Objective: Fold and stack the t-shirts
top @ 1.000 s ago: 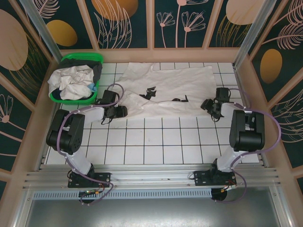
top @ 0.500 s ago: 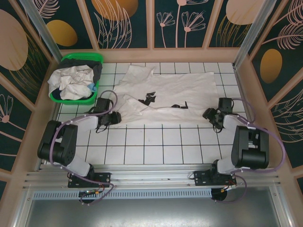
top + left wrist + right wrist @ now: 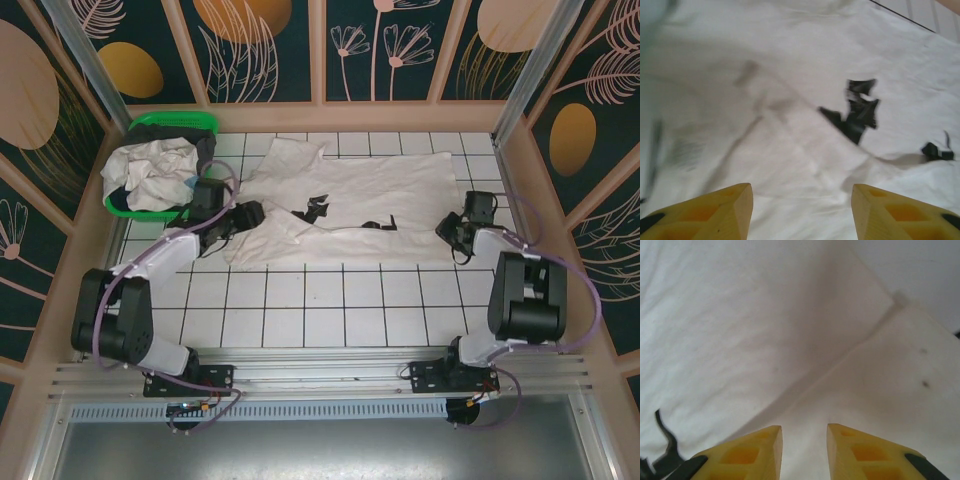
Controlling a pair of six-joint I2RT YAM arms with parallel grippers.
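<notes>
Left arm (image 3: 165,252) and right arm (image 3: 522,290) stretch forward, left jaws raised, right jaws low at t-shirt (image 3: 360,190) edge.

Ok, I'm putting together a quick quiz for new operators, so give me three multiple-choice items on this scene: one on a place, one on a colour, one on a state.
1. Where does the green basket stand?
A) at the far left corner of the table
B) at the near right corner
C) in the middle

2. What colour is the print on the spread t-shirt?
A) red
B) black
C) blue

3. How does that t-shirt lie?
A) folded into a small square
B) lifted clear of the table
C) spread open on the table

Answers:
1 A: the top view shows the basket against the far left walls.
2 B: the angular marks are black on off-white cloth.
3 C: the cloth lies open across several tiles, not yet folded.
</notes>
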